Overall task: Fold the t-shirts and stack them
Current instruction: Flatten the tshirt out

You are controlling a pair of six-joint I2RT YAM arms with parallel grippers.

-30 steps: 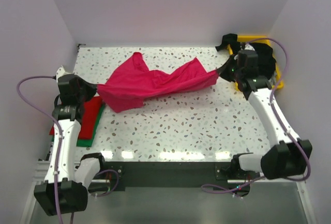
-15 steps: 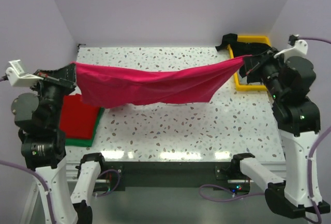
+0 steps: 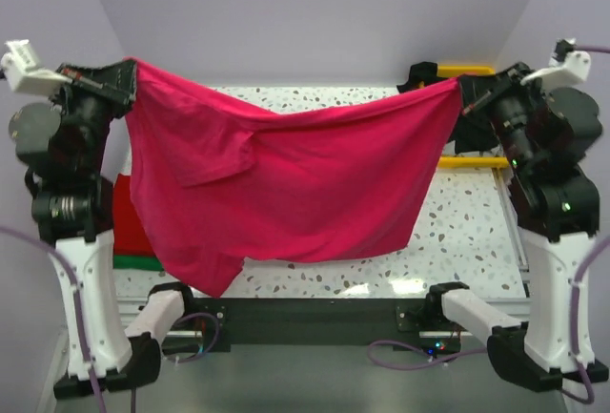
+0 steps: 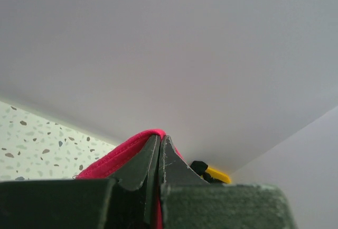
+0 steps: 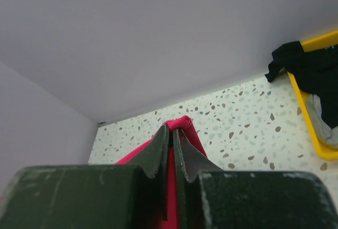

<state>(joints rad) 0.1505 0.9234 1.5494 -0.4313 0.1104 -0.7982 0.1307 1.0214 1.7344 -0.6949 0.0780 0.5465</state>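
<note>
Overhead camera looks down from behind; both wrist cameras, close-up, share the magenta-pink t-shirt (image 3: pixel 286 184).

Left gripper (image 3: pixel 130 67) and right gripper (image 3: pixel 457 90) aloft, jaws together.

Magenta-pink t-shirt (image 3: pixel 286 184): plain, one even colour throughout. Red t-shirt (image 3: pixel 127 213): plain red. Green t-shirt (image 3: pixel 129 262): plain green. Black t-shirts (image 5: pixel 296 62): plain black. Tray (image 3: pixel 474 161): bright yellow. Table (image 3: pixel 457 232): white, flecked all over with grey and dark speckles. Walls (image 3: pixel 315 12): pale lilac. Arms (image 3: pixel 558 289): white links, black joints. Left gripper (image 4: pixel 160 140) and right gripper (image 5: pixel 172 131): black, scuffed grey at the edges. Cables (image 3: pixel 593 48): purple.
</note>
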